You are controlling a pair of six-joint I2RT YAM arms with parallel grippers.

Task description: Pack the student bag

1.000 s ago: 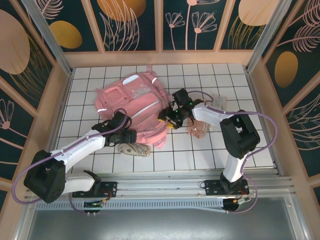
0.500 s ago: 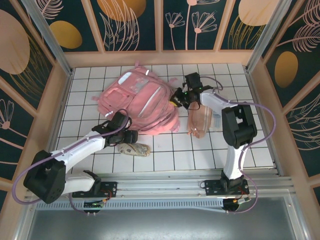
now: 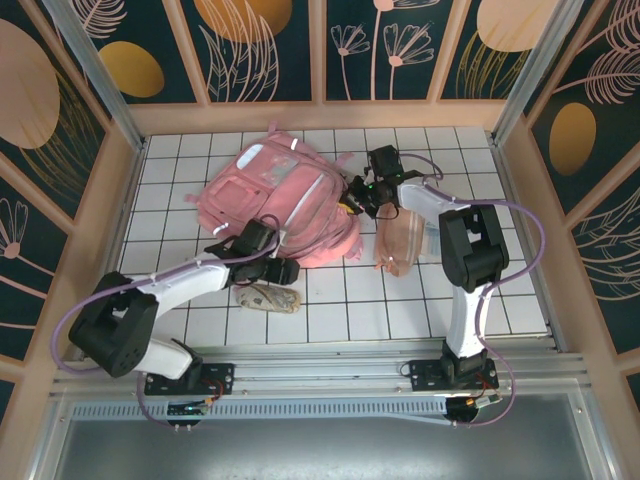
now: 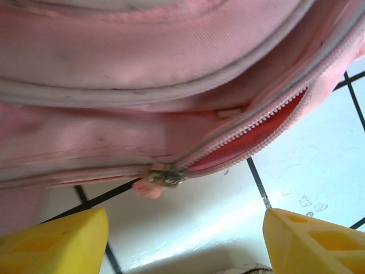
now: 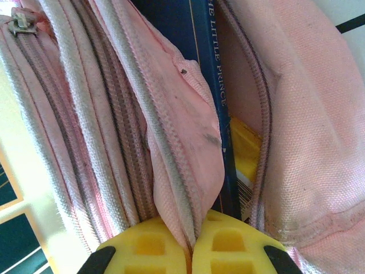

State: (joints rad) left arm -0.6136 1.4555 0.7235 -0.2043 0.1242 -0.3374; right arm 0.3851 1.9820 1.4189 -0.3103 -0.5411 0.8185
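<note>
The student bag (image 3: pixel 283 200), a large pink backpack, lies at the middle of the tiled table. My right gripper (image 3: pixel 352 204) is at its right end, and in the right wrist view it (image 5: pixel 192 251) is shut on a flap of the bag's zip edge (image 5: pixel 182 137). Inside the opening stands a dark blue book (image 5: pixel 210 85) beside something yellow (image 5: pixel 246 149). My left gripper (image 3: pixel 284 269) is at the bag's near edge. In the left wrist view it (image 4: pixel 185 240) is open, just below a zip slider (image 4: pixel 165 177) on a partly unzipped pocket (image 4: pixel 254 137), touching nothing.
A peach-pink pouch (image 3: pixel 402 241) lies right of the bag, under my right arm. A small beige patterned item (image 3: pixel 268 297) lies just in front of my left gripper. Wooden walls (image 3: pixel 320 115) enclose the table on three sides.
My right gripper shut on the bag's zip flap and drew the bag toward the back. My left gripper slid right along the bag's near edge, staying open.
</note>
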